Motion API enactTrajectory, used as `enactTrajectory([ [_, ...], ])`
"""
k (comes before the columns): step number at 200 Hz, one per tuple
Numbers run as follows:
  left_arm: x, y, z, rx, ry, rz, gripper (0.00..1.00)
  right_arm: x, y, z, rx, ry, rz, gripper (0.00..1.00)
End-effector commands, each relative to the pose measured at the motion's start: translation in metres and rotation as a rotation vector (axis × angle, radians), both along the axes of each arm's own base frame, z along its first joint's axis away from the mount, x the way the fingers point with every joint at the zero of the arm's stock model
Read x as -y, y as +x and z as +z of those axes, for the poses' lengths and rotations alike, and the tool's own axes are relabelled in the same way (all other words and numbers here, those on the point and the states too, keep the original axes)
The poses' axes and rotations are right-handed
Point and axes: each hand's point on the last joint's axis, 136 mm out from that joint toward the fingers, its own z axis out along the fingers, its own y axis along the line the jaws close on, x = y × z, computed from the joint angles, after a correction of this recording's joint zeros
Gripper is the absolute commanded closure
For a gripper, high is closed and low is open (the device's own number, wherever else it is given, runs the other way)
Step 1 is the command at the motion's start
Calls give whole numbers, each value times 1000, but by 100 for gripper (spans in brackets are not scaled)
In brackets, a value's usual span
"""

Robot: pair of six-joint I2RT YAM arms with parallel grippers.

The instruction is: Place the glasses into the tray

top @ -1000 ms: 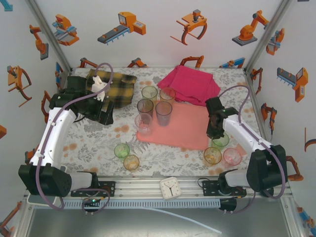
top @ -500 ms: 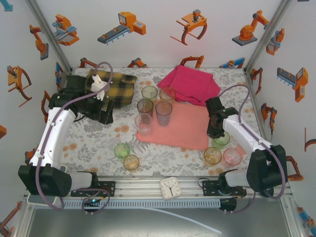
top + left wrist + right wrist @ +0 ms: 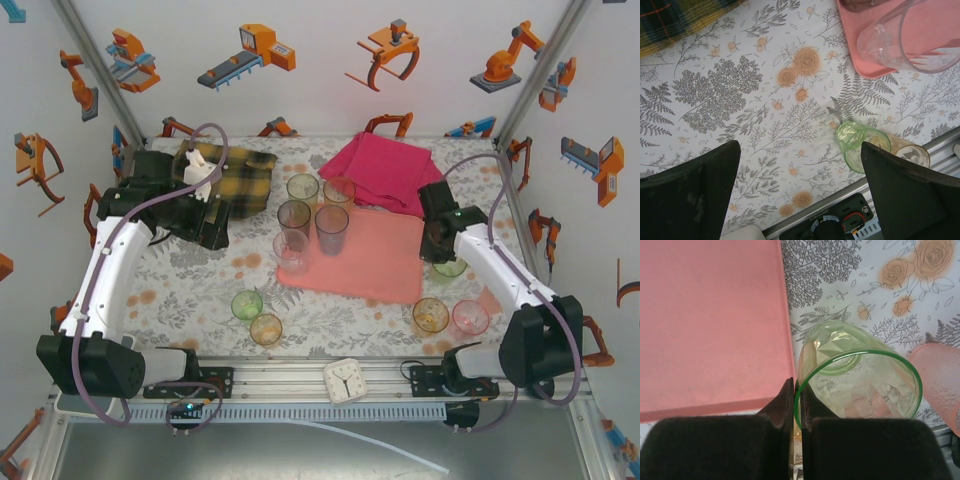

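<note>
My right gripper is shut on the rim of a green glass, held just off the right edge of the salmon tray. From above, this gripper and its green glass hang beside the tray. Two grey glasses and a clear one stand on the tray's left end. An amber glass and a pink glass stand front right. My left gripper is open over bare tablecloth, near a green glass and an orange glass.
A magenta cloth lies behind the tray, and a plaid cloth lies back left under the left arm. Two more glasses stand on the tray's back left part. A white clock sits on the front rail.
My right gripper has carried the green glass up and back, away from the amber and pink glasses, toward the tray's right edge. The left arm has stayed still.
</note>
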Motion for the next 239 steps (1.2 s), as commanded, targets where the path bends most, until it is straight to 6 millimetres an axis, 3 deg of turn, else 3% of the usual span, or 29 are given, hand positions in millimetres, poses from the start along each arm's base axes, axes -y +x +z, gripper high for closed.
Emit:
enactTrajectory([
  [1,-1,3,5,2,-2,21,2,2,8,8,-6,-29,24,94],
  [74,-3,7,4,-2,7,32,2,-6,15,23,5,-9,70,94],
  [124,0,12,5,-13,-8,35,2,-25,17,41,24,-9,123,94],
  [184,1,14,6,-13,-21,40,2,-74,11,63,57,-28,234,94],
  [239,2,17,5,-22,-28,49,2,-137,-10,69,81,-11,356,94],
])
